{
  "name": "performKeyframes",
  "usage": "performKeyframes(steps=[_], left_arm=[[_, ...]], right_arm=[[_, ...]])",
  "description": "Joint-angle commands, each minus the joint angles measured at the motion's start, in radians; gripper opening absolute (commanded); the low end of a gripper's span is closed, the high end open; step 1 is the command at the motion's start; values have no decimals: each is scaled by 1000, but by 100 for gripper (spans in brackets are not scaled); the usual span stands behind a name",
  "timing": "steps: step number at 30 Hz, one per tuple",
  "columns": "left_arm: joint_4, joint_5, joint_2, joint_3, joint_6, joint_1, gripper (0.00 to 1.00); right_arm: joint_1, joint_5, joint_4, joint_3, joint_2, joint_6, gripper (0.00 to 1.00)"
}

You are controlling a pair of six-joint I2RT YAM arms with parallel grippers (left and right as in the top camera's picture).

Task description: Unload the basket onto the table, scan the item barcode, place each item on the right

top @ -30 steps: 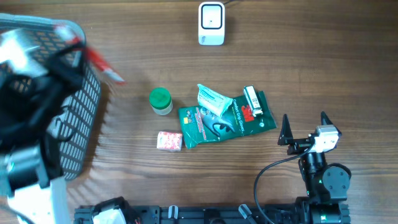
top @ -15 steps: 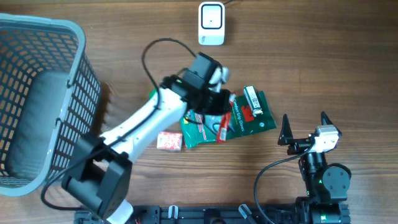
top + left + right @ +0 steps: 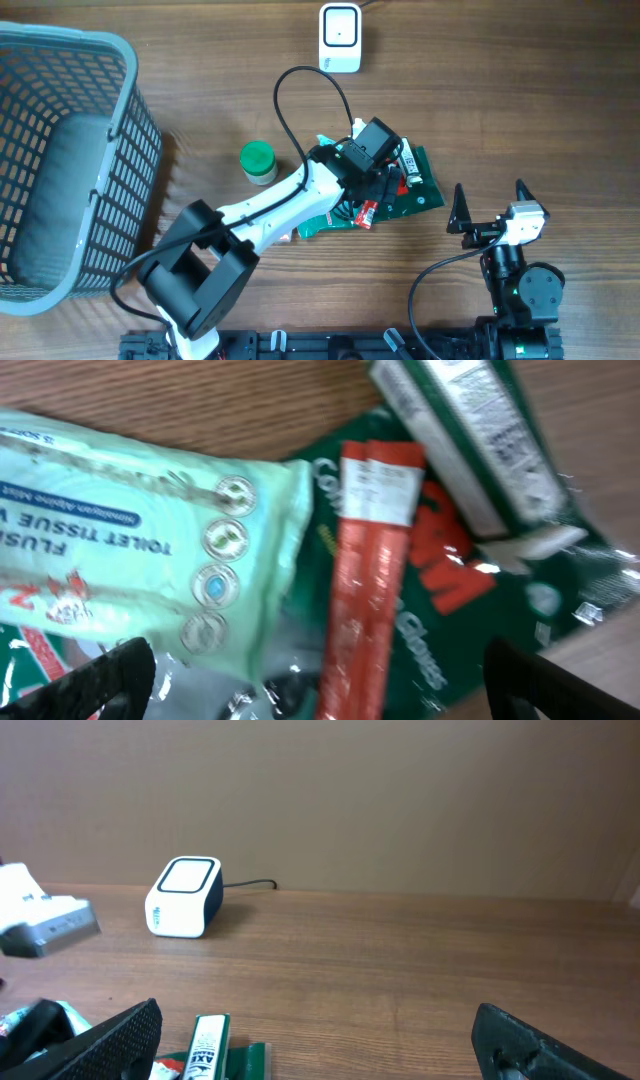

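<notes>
My left gripper [image 3: 374,196] hangs low over a pile of items in the middle of the table, its jaws wide open. A slim red packet [image 3: 365,590] with a white label lies loose between its fingers [image 3: 110,680], resting on a green 3M gloves bag [image 3: 462,622]. In the overhead view the red packet [image 3: 366,211] pokes out below the gripper. A mint tissue pack [image 3: 130,550] and a white and green AXE box [image 3: 470,440] lie beside it. The white scanner [image 3: 340,38] stands at the far edge. My right gripper [image 3: 490,206] rests open near the front right, holding nothing.
A grey mesh basket [image 3: 120,60] fills the left side. A green-capped jar [image 3: 258,161] stands left of the pile. The scanner [image 3: 183,897] and the AXE box [image 3: 205,1045] also show in the right wrist view, with bare wood between them.
My left arm swung from the basket to the pile with the red packet, then opened its jaws; the packet now lies on the green bag. The right arm has not moved.
</notes>
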Motion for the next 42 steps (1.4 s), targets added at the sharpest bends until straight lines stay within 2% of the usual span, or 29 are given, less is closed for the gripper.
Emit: performKeyframes(steps=[1, 2, 3, 5, 9, 11, 14, 17, 18, 20, 21, 25, 28, 31, 34, 37, 39, 40, 42], left_arm=[[42, -304, -63, 40, 4, 16, 100], [42, -420, -113, 79, 34, 34, 100], [56, -502, -166, 124, 130, 60, 100], [56, -581, -239, 213, 278, 110, 100], [46, -609, -365, 393, 478, 252, 100], [56, -609, -441, 438, 581, 313, 100], [50, -627, -601, 448, 668, 350, 100], [39, -634, -696, 448, 662, 350, 100], [37, -642, -731, 447, 652, 350, 100], [34, -642, -793, 447, 649, 356, 100], [34, -643, -820, 447, 649, 365, 100], [13, -630, -886, 446, 563, 441, 100], [-21, -539, -934, 435, 515, 506, 100], [-5, -462, -1024, 358, 467, 575, 100], [32, -369, -1127, 269, 466, 650, 100], [81, -336, -1229, 188, 441, 735, 100], [83, -196, -1280, 158, 441, 784, 100], [87, -74, -1327, 129, 431, 820, 100], [116, -11, -1388, 87, 373, 861, 100]], right_arm=[[-2, 6, 2, -1, -6, -11, 100], [-2, 6, 2, -1, -6, -11, 100], [-2, 6, 2, -1, -6, -12, 100], [-2, 6, 2, -1, -6, -11, 100], [-2, 6, 2, -1, -6, -11, 100], [-2, 6, 2, -1, -6, -11, 100], [-2, 6, 2, -1, -6, -12, 100], [-2, -50, 4, -1, -6, 37, 100], [-2, -86, 8, -1, -6, 138, 100], [-2, -109, 11, -1, -6, 453, 100], [-2, -148, 16, -1, -6, 538, 100], [-2, -413, 41, 0, -6, 716, 100], [-2, -555, 30, 1, -3, 690, 100], [-2, -572, -6, 35, 44, 687, 100], [-2, -585, -56, 129, 156, 619, 100], [3, -612, -212, 320, 422, 492, 100], [21, -627, -332, 429, 628, 408, 100], [31, -680, -351, 464, 756, 412, 100], [31, -743, -333, 470, 888, 460, 100]])
